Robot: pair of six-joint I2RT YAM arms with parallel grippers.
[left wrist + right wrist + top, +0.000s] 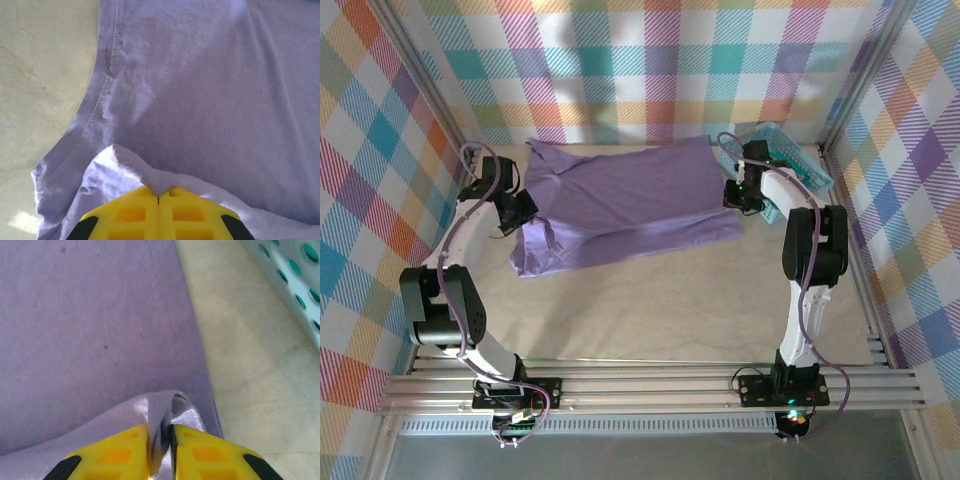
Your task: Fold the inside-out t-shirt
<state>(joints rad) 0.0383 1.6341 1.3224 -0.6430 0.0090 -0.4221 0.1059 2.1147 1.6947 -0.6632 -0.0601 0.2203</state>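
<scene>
Slippage is the main risk: the plain lavender-purple cotton t-shirt (620, 205) lies spread across the upper middle of the pale marbled table (650, 310), pinched at both side edges. The left gripper (525, 210), at the garment's left edge, has its yellow jaws fully closed on a raised peak of cloth. The right gripper (732, 193), at the right edge, holds a thin fold in a narrow slot between its jaws, which looks a looser hold. If that fold slides out during a lift, one side would drop and the fold line would skew. The teal perforated plastic basket (782, 133) sits just beside the right arm in the upper right, so a wide swing could knock it or snag the hem on it. The top view shows the whole outline, with a bunched flap at lower left that neither wrist camera reveals. The wrist views give what the top view cannot: the left shows the seamed edge and how much cloth is caught, and the right shows the stitched hem and the basket wall close by.
</scene>
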